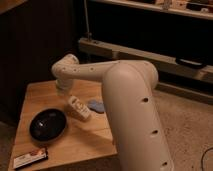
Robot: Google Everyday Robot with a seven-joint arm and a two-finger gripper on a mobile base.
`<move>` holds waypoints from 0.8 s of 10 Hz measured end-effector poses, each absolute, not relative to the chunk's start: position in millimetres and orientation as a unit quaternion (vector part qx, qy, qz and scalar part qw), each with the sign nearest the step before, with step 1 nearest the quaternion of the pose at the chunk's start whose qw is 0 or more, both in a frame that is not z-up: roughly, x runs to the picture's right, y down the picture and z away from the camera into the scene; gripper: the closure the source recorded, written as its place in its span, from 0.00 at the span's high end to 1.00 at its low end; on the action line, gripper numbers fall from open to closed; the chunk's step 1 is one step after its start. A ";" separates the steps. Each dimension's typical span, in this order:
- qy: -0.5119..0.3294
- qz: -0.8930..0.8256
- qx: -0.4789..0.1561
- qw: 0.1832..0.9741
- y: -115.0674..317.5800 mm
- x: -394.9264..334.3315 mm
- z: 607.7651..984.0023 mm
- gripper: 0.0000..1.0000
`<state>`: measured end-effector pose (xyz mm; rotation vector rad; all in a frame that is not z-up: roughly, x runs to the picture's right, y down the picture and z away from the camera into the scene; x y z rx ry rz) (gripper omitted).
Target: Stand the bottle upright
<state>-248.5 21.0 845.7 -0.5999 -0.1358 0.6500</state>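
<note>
We see gripper point(69, 101) clamped on bottle point(80, 108) at upper end, above wooden table point(40, 92). Bottle tilted, lower end toward table between black bowl point(47, 125) and blue sponge point(97, 105). We judge top grip lets base swing down for standing.

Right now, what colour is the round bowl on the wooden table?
Black bowl, camera view; gripper above the cream-white bottle.

Cream-white bottle point(80, 107) with reddish label marks by the gripper point(70, 102), blue sponge point(97, 106), black bowl point(47, 125).
</note>
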 end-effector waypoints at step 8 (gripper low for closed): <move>-0.092 0.328 -0.287 0.895 13.4 -249.3 832.7 0.33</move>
